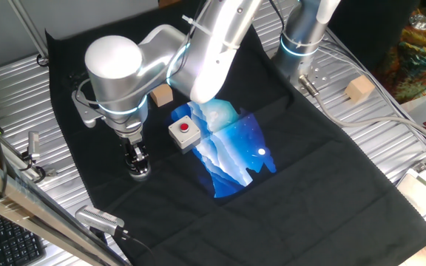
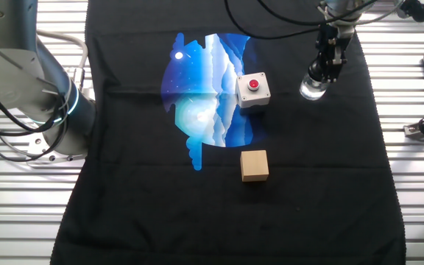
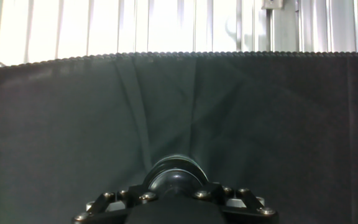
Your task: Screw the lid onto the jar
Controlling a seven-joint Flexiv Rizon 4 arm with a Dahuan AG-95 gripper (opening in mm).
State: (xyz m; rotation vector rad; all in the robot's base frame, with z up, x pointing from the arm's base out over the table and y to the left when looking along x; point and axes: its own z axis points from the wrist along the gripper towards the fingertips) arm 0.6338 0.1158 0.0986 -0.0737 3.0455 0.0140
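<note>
The clear jar [image 2: 312, 90] stands on the black cloth to the right of the red-button box; in one fixed view the jar [image 1: 140, 173] shows below the hand. My gripper [image 2: 323, 70] points straight down onto its top, fingers closed around the black lid [image 3: 176, 174], which sits on the jar's mouth. In the hand view the lid shows as a dark round dome between the finger bases, and the jar beneath is hidden. In one fixed view the gripper [image 1: 136, 157] stands just left of the box.
A white box with a red button [image 2: 253, 89] sits left of the jar on the blue print. A tan wooden cube [image 2: 255, 165] lies nearer the cloth's middle. The cloth edge and ribbed metal table [image 3: 179, 25] lie beyond the hand. A second cube [image 1: 359, 89] rests off the cloth.
</note>
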